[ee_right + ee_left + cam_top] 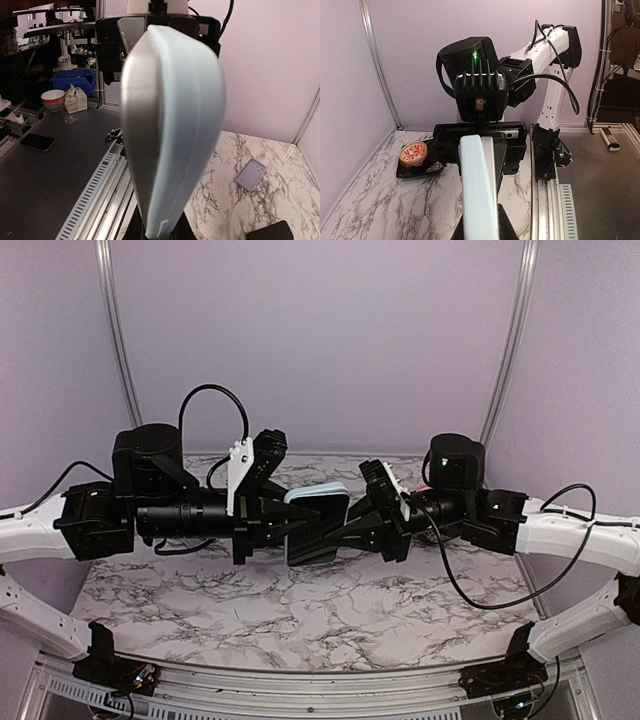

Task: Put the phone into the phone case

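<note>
Two black two-finger grippers meet mid-frame in the top view, above a white marble-look table (300, 625) with grey veining. The left gripper (290, 523) reaches in from the left of the frame, jaws pinched narrow on one pale blue phone case (320, 494). The case hangs on edge in the air, clear of the tabletop. The right gripper (352, 530) reaches in from the right of the frame and is clamped down tight on the opposite end of the same case.

From the right wrist camera the case fills the centre of the frame: smooth, matte, rounded corners. One grey, metallic-looking phone (140, 130) lies against its left side, though I can't tell how far it's seated.

Other stuff:
- One flat lavender slab (250, 175) with a rounded camera square in one corner lies on the marble at lower right of that view. I can't tell if it's a phone or a case.
- One black block (270, 231) sits at the bottom right edge.
- In the left wrist view, middle left, one round dish (413, 152) with a red-and-white floral pattern sits on one black tray (406, 173).
</note>
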`<state>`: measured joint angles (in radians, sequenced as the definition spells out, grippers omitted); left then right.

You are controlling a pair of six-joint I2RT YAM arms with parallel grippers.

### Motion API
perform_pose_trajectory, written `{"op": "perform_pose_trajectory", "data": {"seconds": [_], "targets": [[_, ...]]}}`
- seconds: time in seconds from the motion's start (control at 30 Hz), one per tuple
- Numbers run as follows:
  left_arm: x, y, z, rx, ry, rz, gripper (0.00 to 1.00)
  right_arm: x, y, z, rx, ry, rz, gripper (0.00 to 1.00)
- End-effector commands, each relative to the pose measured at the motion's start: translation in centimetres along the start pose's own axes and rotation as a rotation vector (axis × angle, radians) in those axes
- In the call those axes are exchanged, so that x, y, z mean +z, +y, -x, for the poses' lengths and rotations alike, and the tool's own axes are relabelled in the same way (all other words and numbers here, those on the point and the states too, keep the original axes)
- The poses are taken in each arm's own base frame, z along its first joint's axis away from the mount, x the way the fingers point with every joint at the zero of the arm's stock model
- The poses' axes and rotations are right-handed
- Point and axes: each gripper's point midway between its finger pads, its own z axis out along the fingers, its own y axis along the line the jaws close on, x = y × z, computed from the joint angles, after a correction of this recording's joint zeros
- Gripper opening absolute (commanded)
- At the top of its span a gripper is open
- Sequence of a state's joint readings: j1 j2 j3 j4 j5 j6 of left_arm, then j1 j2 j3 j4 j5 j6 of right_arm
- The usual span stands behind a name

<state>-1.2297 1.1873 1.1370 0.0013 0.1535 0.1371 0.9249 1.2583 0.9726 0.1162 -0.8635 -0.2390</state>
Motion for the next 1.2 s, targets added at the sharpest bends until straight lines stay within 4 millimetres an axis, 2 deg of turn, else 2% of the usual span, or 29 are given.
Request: {"op": "perform_pose_trajectory", "data": {"seconds": [0.0,0.17,0.2,0.23,0.27,0.3,0.37,0.4,0.53,0.77,0.83,0.9,1.1,1.17], "targets": [[-1.0,-1.0,4.5,0.011,-0.164,-0.043,0.00,0.1,0.3,1.5,-0.022,-0.038,0.017,0.00],[-1.0,0.0,4.1,0.012,-0.153,0.013,0.00,-0.4,0.6,2.3,-0.053,-0.032,0.011,0.00],[-1.0,0.1,3.9,0.016,-0.147,0.022,0.00,-0.6,0.5,2.3,-0.061,-0.026,-0.006,0.10],[-0.8,0.2,3.6,0.020,-0.135,0.027,0.00,-0.8,0.4,2.4,-0.067,-0.018,-0.029,0.36],[-0.6,0.2,3.3,0.024,-0.122,0.026,0.00,-1.0,0.3,2.4,-0.074,-0.010,-0.046,0.58],[-0.3,0.1,2.8,0.027,-0.105,0.024,0.00,-1.3,0.2,2.3,-0.088,0.005,-0.071,0.70],[0.2,-0.2,2.1,0.038,-0.077,0.011,0.00,-2.1,-0.1,2.4,-0.107,0.035,-0.125,0.80],[0.4,-0.5,1.8,0.046,-0.066,0.005,0.00,-2.4,0.0,2.7,-0.120,0.042,-0.132,0.81],[0.8,-1.0,1.3,0.073,-0.049,-0.008,0.00,-3.1,1.0,4.4,-0.159,0.017,-0.103,0.72],[1.0,-1.1,1.3,0.082,-0.046,-0.009,0.00,-2.0,1.1,4.5,-0.098,0.004,-0.035,0.43],[1.0,-1.2,1.3,0.084,-0.048,-0.013,0.00,-1.8,1.2,4.3,-0.085,0.009,-0.008,0.28],[1.0,-1.2,1.2,0.085,-0.045,-0.013,0.00,-1.7,1.4,4.4,-0.086,0.009,0.003,0.02],[0.7,-1.1,0.8,0.079,-0.036,-0.004,0.00,-2.4,2.1,5.5,-0.113,-0.050,-0.004,0.00],[0.4,-0.9,0.7,0.083,-0.036,0.014,0.00,-2.7,2.3,6.5,-0.132,-0.084,-0.009,0.00]]}}
